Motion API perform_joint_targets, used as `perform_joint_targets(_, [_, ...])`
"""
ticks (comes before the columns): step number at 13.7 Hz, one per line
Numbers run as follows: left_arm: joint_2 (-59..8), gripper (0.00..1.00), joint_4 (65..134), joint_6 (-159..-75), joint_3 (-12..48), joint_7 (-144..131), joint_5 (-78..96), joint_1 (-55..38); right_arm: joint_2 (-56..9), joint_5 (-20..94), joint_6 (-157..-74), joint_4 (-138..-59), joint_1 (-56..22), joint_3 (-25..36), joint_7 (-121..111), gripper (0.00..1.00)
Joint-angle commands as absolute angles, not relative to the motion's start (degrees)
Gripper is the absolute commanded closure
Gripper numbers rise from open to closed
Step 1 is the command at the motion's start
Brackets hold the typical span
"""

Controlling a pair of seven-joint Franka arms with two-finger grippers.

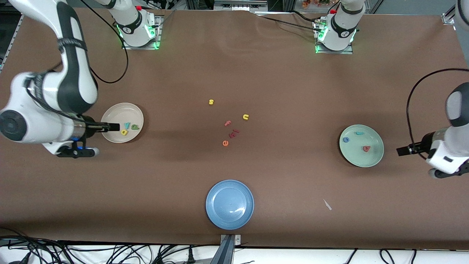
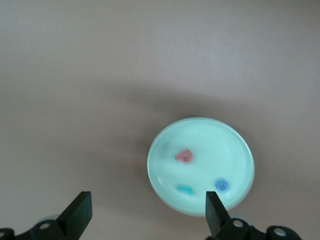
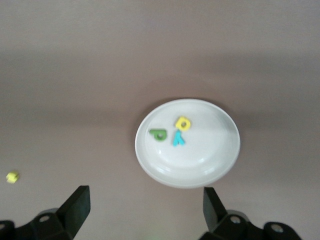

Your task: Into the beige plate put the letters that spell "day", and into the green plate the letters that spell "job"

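Note:
The beige plate [image 1: 121, 112] lies toward the right arm's end of the table. In it are the yellow "a" [image 1: 124, 132], the teal "y" [image 1: 127, 125] and the dark green "d" [image 1: 135, 127]. My right gripper [image 1: 113, 127] hangs over that plate's rim, open and holding nothing. Its wrist view shows the beige plate [image 3: 210, 150] past the spread right gripper [image 3: 145, 197]. The green plate [image 1: 357, 156] holds the blue "o" [image 1: 346, 139], teal "j" [image 1: 359, 133] and red "b" [image 1: 366, 148]. My left gripper [image 1: 401, 150] is beside it, open and holding nothing; its wrist view shows the green plate [image 2: 220, 145].
A blue plate [image 1: 229, 204] sits near the front camera's edge. Loose letters lie mid-table: a yellow "s" [image 1: 211, 102], a yellow "n" [image 1: 245, 117], a pink "f" [image 1: 227, 123], an orange "e" [image 1: 225, 143] and a reddish piece [image 1: 235, 132]. A white scrap [image 1: 327, 204] lies nearer the camera.

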State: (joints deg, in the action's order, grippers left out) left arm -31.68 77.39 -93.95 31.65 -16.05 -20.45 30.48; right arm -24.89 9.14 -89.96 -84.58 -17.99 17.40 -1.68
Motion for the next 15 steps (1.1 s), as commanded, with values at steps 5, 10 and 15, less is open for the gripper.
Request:
perform_joint_targets(5, [-29.5, 0.00, 68.4, -84.0, 37.1, -12.6, -15.9, 30.2, -20.0, 4.9, -77.1, -76.7, -16.6, 15.6, -1.6, 0.00])
perform_joint_targets(10, [-28.8, 0.00, 67.8, -83.9, 35.1, -11.3, -15.8, 25.7, -10.3, -1.7, -80.6, -85.0, -7.4, 3.3, -1.6, 0.00])
perform_joint_targets(15, [-24.9, 0.01, 67.7, -84.3, 10.2, -3.4, -3.6, 9.3, -4.5, -1.0, -83.6, -89.8, -0.5, 1.3, -2.7, 0.00])
